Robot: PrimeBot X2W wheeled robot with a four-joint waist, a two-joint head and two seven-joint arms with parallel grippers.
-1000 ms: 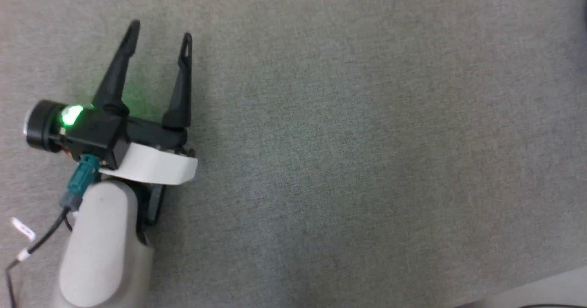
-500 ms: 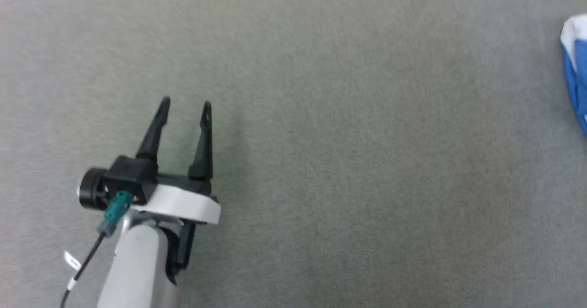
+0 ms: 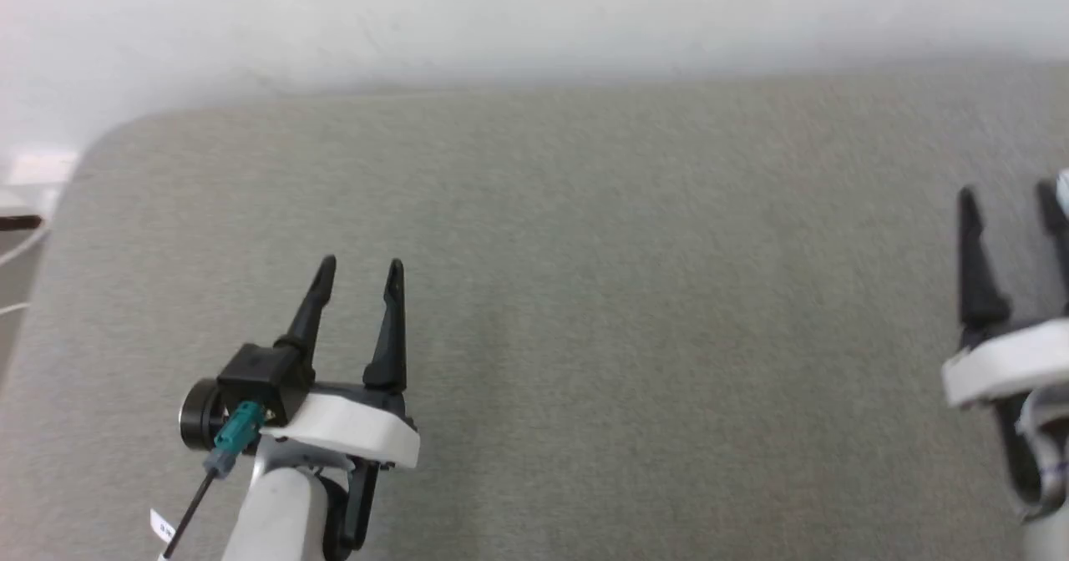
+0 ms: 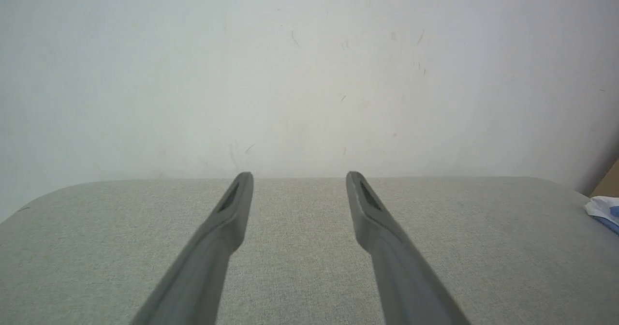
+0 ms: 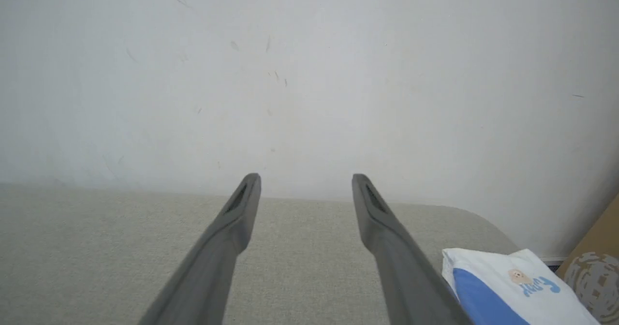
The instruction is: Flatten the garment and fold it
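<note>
White wall (image 3: 534, 10) runs along the far side. Below it is a grey fabric-covered surface (image 3: 635, 336) with rounded corners, bare across its middle.

The garment (image 5: 503, 291) lies at the right end of the surface, near the rounded far-right corner. It is a compact bundle, white with a bright blue panel and a small print with blue letters on top. The left wrist view catches only a white-and-blue edge of it (image 4: 602, 209), well apart from that arm.

Left gripper (image 3: 361, 265) is near-left over bare fabric, its fingers spread and pointing toward the wall, nothing between them. Right gripper (image 3: 1005, 192) is at the right edge, its fingers likewise parted and empty; the garment sits just to their right. Finger and cloth do not touch.

Brown cardboard (image 5: 599, 238) stands beyond the surface's right corner. A teal connector (image 3: 238, 427) with a dark cable is on the left wrist.
</note>
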